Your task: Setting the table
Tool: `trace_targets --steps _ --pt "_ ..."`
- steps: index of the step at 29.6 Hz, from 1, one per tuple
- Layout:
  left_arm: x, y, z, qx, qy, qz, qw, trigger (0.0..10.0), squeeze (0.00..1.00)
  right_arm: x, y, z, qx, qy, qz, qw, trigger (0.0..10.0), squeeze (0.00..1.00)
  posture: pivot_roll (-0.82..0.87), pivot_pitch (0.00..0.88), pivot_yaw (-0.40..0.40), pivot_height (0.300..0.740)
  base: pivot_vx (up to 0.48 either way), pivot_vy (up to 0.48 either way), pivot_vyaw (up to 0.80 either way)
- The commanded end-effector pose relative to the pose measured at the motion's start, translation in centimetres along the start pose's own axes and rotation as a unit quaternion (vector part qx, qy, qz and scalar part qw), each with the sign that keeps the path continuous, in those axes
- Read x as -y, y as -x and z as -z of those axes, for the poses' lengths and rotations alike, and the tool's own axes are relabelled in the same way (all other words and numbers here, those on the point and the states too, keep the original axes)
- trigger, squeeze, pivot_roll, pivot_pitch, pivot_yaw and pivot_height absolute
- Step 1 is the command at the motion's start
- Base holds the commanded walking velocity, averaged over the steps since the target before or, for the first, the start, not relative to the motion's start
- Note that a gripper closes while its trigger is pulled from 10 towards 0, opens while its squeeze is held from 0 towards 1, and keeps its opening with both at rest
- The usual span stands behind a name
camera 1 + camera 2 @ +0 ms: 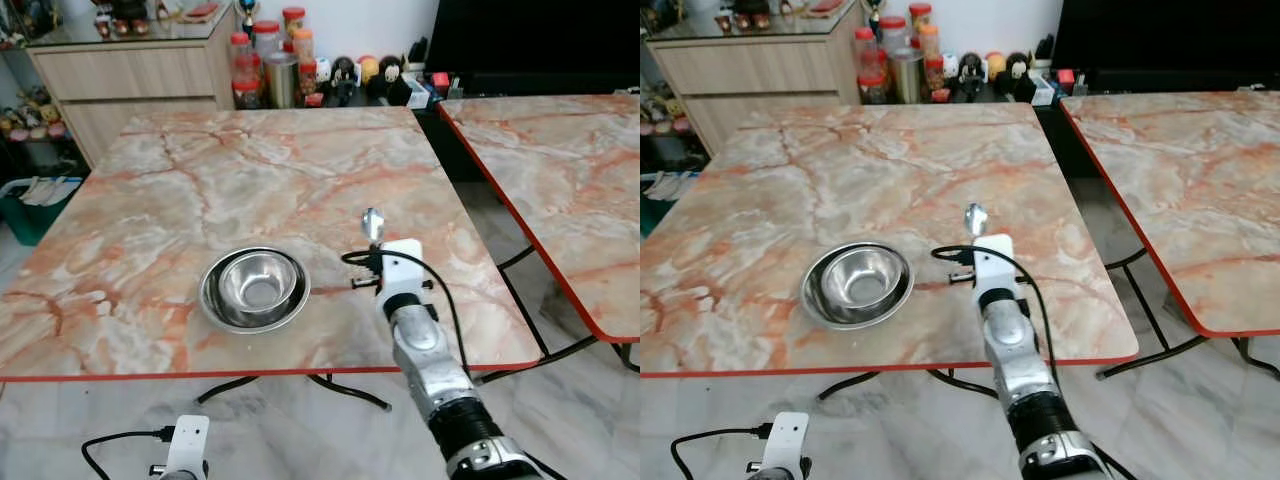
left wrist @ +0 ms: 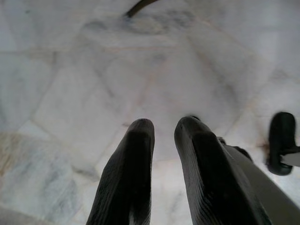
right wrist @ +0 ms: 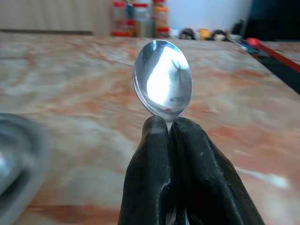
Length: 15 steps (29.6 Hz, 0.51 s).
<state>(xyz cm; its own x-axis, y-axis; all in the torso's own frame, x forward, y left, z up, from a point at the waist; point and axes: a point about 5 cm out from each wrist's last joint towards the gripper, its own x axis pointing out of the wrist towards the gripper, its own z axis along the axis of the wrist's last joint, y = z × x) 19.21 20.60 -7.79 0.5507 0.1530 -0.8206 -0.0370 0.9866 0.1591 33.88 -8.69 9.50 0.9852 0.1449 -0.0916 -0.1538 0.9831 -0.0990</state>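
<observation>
While empty, steel bowl (image 1: 254,288) beside spoon (image 3: 162,78)

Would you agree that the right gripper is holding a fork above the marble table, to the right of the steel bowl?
Not quite: the right gripper is shut on a spoon, not a fork, as the right wrist view shows. It is above the marble table, right of the steel bowl.

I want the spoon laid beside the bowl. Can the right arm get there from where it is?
Probably yes: the right claw, shut on the spoon, is over bare table just right of the bowl, nothing between.
</observation>
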Motion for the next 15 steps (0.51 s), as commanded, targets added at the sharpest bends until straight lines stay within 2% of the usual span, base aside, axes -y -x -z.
trace_targets --steps 1,5,15 --pt "-0.1 0.0 0.3 -0.005 0.002 -0.003 1.000 10.0 0.00 -0.2 -0.1 0.1 -0.007 0.002 -0.004 1.000 10.0 0.00 -0.06 0.000 0.016 0.740 0.000 0.000 0.00" --pt "0.0 0.0 0.3 -0.005 0.004 -0.003 1.000 10.0 0.00 -0.5 -0.1 1.3 -0.053 -0.022 0.008 0.998 10.0 0.00 -0.05 0.000 0.015 0.740 0.000 0.000 0.00" --pt "-0.1 0.1 0.5 -0.007 0.004 -0.004 1.000 10.0 0.00 0.4 -1.1 1.3 -0.076 -0.032 0.019 0.996 10.0 0.00 -0.05 0.000 0.017 0.740 0.000 0.000 0.00"
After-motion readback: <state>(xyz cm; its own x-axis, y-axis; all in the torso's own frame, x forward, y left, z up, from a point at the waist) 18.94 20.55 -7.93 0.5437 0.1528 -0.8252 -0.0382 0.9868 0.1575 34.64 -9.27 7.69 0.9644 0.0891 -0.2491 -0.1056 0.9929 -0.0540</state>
